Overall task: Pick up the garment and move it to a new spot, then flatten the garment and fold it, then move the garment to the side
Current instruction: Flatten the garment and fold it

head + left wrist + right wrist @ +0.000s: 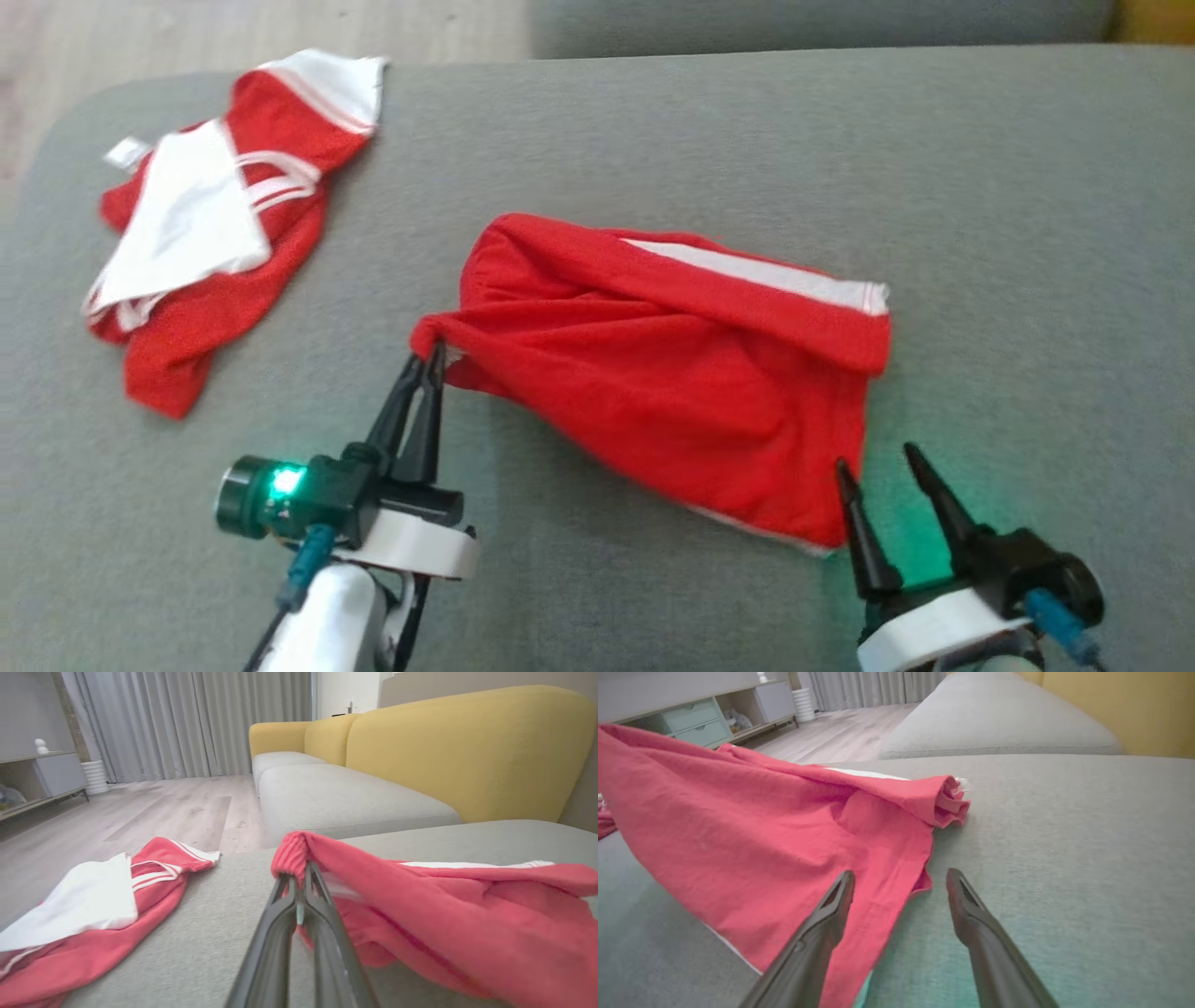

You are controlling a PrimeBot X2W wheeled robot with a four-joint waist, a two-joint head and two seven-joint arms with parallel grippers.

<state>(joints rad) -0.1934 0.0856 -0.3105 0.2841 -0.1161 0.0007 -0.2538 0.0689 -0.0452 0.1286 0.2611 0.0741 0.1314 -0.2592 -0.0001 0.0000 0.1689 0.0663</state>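
Observation:
A red garment (672, 373) with a white stripe lies across the middle of the grey cushion (1027, 233), partly lifted on its left side. My left gripper (431, 355) is shut on the garment's left corner, which bunches over the fingertips. In the left wrist view the same corner of the garment (292, 856) wraps the closed tips of the left gripper (299, 877). My right gripper (878, 459) stands open at the garment's lower right edge. In the right wrist view the right gripper (899, 879) straddles the hem of the garment (761, 840), the left finger over the cloth.
A second red and white garment (205, 233) lies crumpled at the far left of the cushion, also seen as a red and white garment (93, 896) in the left wrist view. Behind are a yellow sofa back (467, 746), wooden floor (163, 807) and a low cabinet (691, 718).

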